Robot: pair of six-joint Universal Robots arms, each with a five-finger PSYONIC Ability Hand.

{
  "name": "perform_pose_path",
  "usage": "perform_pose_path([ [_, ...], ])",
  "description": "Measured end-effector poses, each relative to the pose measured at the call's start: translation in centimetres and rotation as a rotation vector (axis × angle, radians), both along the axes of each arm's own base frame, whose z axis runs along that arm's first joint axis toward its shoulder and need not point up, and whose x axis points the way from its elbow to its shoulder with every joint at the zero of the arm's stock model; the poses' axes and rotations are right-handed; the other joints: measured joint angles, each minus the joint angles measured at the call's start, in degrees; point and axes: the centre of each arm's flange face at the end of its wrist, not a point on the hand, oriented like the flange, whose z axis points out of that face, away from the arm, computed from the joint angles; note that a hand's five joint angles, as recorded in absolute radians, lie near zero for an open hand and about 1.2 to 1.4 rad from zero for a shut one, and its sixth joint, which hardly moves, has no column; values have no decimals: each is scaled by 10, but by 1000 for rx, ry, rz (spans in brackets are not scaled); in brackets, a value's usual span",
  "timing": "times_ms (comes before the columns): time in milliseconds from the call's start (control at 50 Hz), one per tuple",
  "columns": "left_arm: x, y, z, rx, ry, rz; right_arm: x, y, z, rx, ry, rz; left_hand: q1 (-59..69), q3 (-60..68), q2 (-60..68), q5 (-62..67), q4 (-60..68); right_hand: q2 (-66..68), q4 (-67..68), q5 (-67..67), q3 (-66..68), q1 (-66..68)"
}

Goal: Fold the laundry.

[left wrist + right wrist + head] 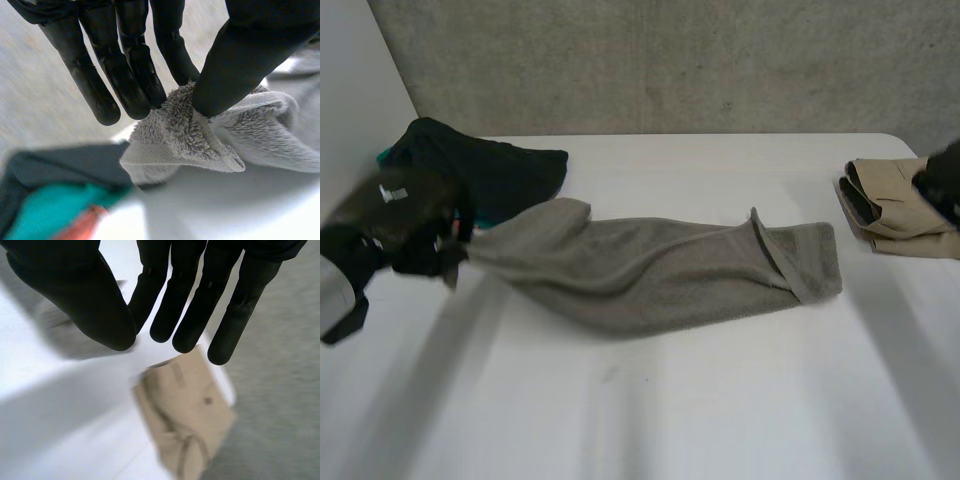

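Towel: a grey towel (650, 270) is lying rumpled across the middle of the table (670, 400), stretching from 9 o'clock toward 3 o'clock, with a flap turning over near its 3 o'clock end.
Left hand: the left hand (420, 245) is raised at 9 o'clock above the table, holding the towel's narrowed 9 o'clock end.
Left fingers: in the left wrist view the thumb (240, 65) is pressing a bunched corner of the towel (190, 135) against the fingers (125, 75), so this hand is grasping the towel by pinching it, with the fingers staying fairly straight.
Right hand: the right hand (945, 180) is hanging at 3 o'clock, at the table's edge, over the beige garment (890, 205).
Right fingers: in the right wrist view the fingers (172, 305) and thumb are reaching out straight and spread, released and carrying nothing. The beige garment (185, 415) is lying beyond the fingertips, apart from them.
Beige garment: it is lying folded at 3 o'clock, just past the towel's end and not touching it.
Dark pile: a dark pile (490, 165) of clothes is lying at 10 o'clock, just beside the towel's held end. In the left wrist view it (65, 170) is showing teal and reddish patches beyond the pinched corner.
Wall: a grey wall (670, 60) is running along the table's 12 o'clock edge.
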Motion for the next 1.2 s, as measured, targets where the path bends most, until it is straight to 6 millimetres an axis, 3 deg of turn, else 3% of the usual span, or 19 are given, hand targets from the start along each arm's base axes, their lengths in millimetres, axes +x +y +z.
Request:
perform_pose_path([
  [40, 0, 5, -9, 59, -37, -16, 0, 3, -11, 51, 9, 28, 0, 0, 0, 0, 0, -74, -70, -57, -76, -58],
  [100, -1, 7, -21, 104, -94, -41, 8, 1, -26, 100, -36, 48, 0, 0, 1, 0, 0, -266, -268, -248, -264, -246],
  [160, -3, 6, -30, 108, -150, -67, 26, -9, -42, 123, -155, 22, 0, 0, 1, 0, 0, -393, -397, -387, -392, -370],
  [260, -9, 4, -30, 56, -185, -84, 61, -27, -58, 100, -373, -49, 0, 0, 1, 0, 0, -453, -475, -466, -463, -437],
  [420, -14, 5, -10, -64, -151, -48, 127, -51, -77, 34, -559, -87, 0, 0, 1, 0, 0, -453, -475, -465, -464, -437],
  [580, -14, 6, 23, -249, -64, -12, 183, -72, -125, 64, -590, -60, 0, 0, 1, 0, 0, -453, -475, -464, -464, -437],
  [700, -16, 7, 55, -427, 46, -13, 213, -71, -158, 85, -524, 103, 0, 0, 1, 0, 0, -453, -473, -460, -463, -437],
  [800, -20, 8, 73, -518, 105, -34, 224, -65, -178, 74, -436, 225, 0, 0, 1, 0, 0, -450, -464, -432, -456, -431],
  [840, -23, 8, 77, -536, 120, -46, 227, -63, -184, 67, -405, 253, 0, 0, 1, 0, 0, -396, -403, -378, -399, -373],
  [920, -25, 8, 78, -537, 129, -55, 228, -65, -190, 48, -377, 272, 0, 0, 1, 0, 0, -71, -91, -86, -85, -53],
  [940, -25, 8, 78, -534, 129, -56, 228, -67, -188, 29, -379, 267, 0, 0, 1, 0, 0, -12, -28, -17, -24, -8],
  [1000, -25, 6, 76, -528, 127, -54, 225, -79, -176, -45, -396, 223, 0, 0, 1, 0, 0, -2, -3, -7, -3, -8],
  [1060, -24, 0, 73, -521, 120, -41, 214, -101, -140, -212, -444, 114, 0, 0, 1, 0, 0, -2, -1, -7, -2, -8],
  [1120, -21, -12, 71, -525, 114, -19, 200, -118, -91, -408, -519, 36, 0, 0, 1, 0, 0, -2, 0, -7, -2, -8],
  [1160, -18, -27, 74, -549, 113, 8, 186, -127, -41, -599, -600, 4, 0, 0, 1, 0, 0, -2, 0, -7, -2, -8],
  [1200, -16, -42, 80, -587, 118, 37, 176, -129, -3, -741, -660, -1, 0, 1, 1, 0, 0, -2, 0, -7, -2, -8],
])
